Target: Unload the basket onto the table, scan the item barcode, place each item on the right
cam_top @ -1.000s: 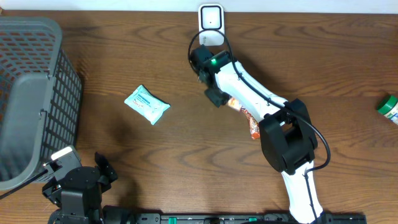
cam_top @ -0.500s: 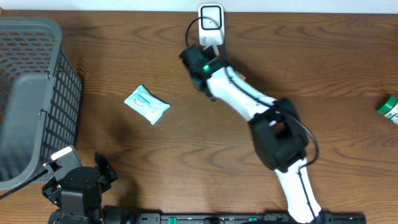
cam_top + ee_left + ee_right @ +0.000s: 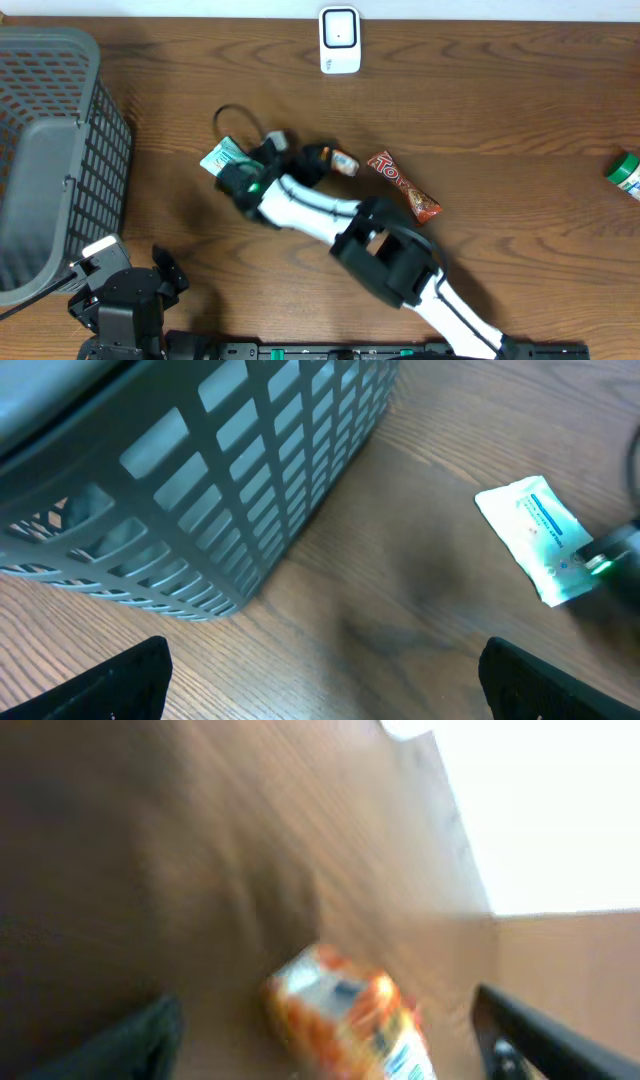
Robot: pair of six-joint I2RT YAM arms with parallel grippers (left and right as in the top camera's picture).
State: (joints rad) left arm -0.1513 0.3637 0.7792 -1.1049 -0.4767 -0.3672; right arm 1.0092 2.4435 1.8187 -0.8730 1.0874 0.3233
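Observation:
The white barcode scanner [image 3: 340,40] stands at the table's far edge. My right arm reaches left across the middle, and its gripper [image 3: 323,159] is open. A small orange packet [image 3: 344,163] lies just off its fingertips. The right wrist view is blurred; there the orange packet [image 3: 345,1015] sits between the wide-apart fingers [image 3: 540,1032] with space on both sides. My left gripper [image 3: 325,700] is open and empty over bare wood at the front left.
A red candy bar [image 3: 403,186] lies right of the orange packet. A teal wipes packet [image 3: 222,158] [image 3: 535,530] is partly under my right arm's wrist. A grey mesh basket [image 3: 45,150] [image 3: 200,470] fills the left side. A green bottle [image 3: 624,172] is at the right edge.
My right arm swung away from the scanner, down and left to the table's middle. Its jaws went from nearly shut to open, and the red candy bar is now uncovered. The left arm stayed still.

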